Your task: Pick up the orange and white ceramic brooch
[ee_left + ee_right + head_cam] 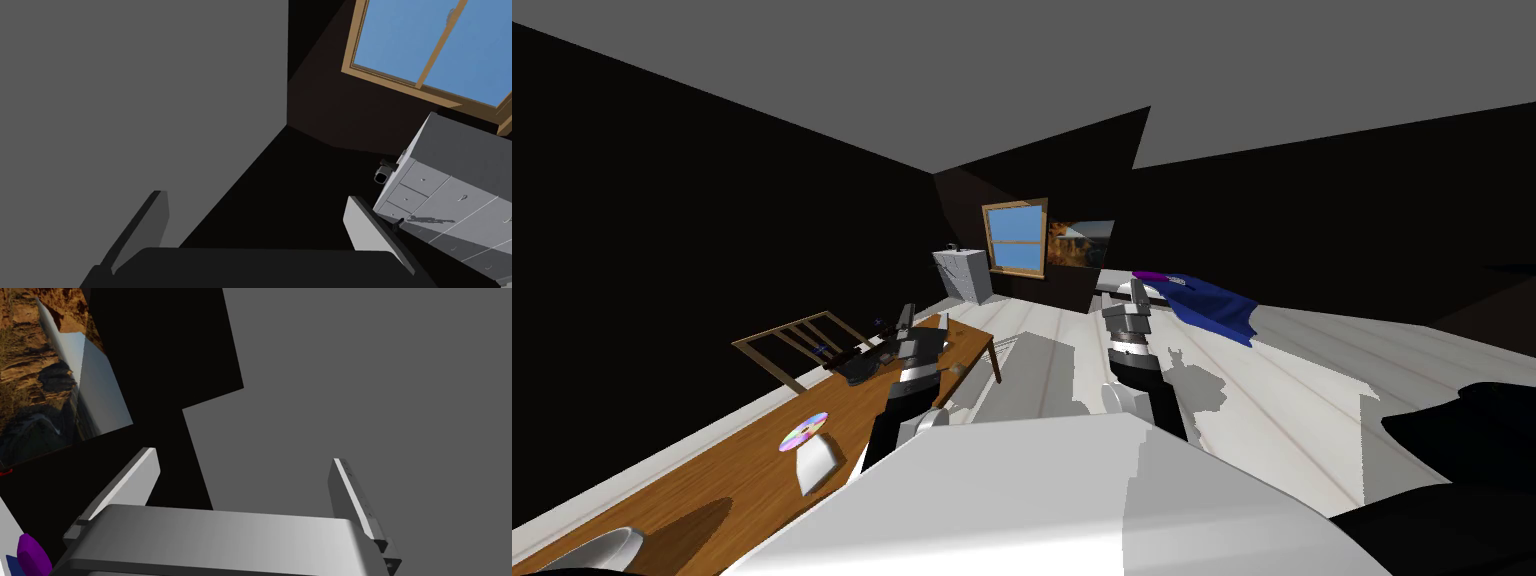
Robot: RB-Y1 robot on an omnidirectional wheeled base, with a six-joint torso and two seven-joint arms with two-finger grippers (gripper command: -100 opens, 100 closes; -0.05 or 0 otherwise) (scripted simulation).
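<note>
Misgrasp risk: brooch cannot be singled out among clutter (857, 365) on the wooden table (712, 480), and left gripper (257, 220) and right gripper (245, 488), both wide open and empty, point away from it.

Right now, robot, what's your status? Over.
Left gripper open above wooden table; right gripper open. Brooch too small to tell. Dark clutter on table.

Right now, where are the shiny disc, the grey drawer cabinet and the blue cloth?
shiny disc (803, 432): head view, the disc's middle.
grey drawer cabinet (437, 194): left wrist view, on a drawer front.
blue cloth (1215, 303): head view, the middle of the cloth.
</note>
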